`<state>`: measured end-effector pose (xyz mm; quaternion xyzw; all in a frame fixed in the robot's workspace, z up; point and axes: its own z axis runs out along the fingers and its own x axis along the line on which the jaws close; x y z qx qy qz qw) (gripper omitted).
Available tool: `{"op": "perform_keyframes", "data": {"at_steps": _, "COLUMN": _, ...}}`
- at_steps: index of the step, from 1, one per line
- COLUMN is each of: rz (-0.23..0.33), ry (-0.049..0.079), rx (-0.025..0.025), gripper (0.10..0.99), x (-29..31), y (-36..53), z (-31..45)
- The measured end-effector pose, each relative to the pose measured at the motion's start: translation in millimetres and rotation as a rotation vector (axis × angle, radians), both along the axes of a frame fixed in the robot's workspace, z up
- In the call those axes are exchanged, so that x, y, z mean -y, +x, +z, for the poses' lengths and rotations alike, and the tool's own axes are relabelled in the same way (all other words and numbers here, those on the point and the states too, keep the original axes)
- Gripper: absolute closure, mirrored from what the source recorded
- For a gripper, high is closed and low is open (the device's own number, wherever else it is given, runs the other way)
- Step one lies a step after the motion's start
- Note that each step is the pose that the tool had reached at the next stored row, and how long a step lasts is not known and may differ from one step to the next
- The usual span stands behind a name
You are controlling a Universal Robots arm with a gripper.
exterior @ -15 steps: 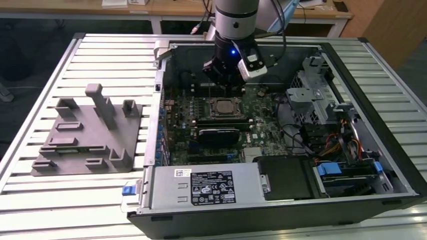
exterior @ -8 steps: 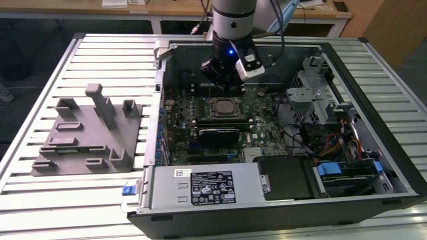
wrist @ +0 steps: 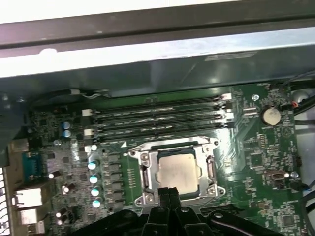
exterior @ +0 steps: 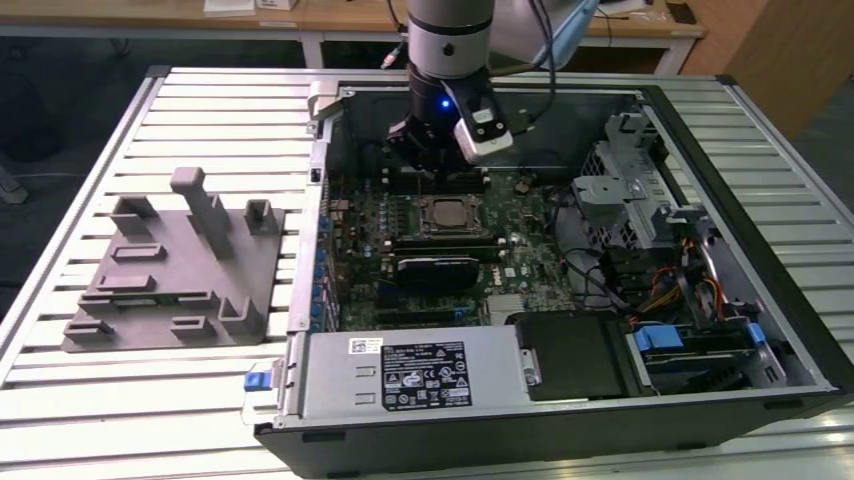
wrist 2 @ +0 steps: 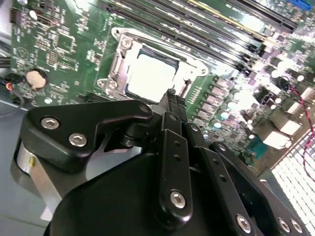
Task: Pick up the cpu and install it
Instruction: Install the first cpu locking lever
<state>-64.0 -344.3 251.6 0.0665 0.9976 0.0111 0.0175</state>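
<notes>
Exterior view: I see the gripper [exterior: 424, 168] hanging inside the open computer case [exterior: 747, 330], at about twelve o'clock from the cpu [exterior: 447, 212]. In the first wrist view its fingertips [wrist: 163, 195] are pressed together, holding nothing. The cpu lies flat in the motherboard socket [wrist: 143, 169].

I have the arm [exterior: 447, 40] hanging straight down in the exterior view, with a blue light [exterior: 442, 103] glowing on its wrist [exterior: 447, 90]. The gripper [exterior: 424, 160] points downward below it. In both wrist views its black fingers [wrist 2: 173, 105] [wrist: 164, 194] meet tip to tip, holding nothing.
</notes>
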Motion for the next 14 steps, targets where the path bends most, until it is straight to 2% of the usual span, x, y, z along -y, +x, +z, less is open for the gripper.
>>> {"op": "perform_keyframes", "data": {"at_steps": 14, "rz": 0.000, "ry": 0.000, "rx": 0.0000, "gripper": 0.980, "x": 0.0, "y": -23.1, "z": 0.0}}
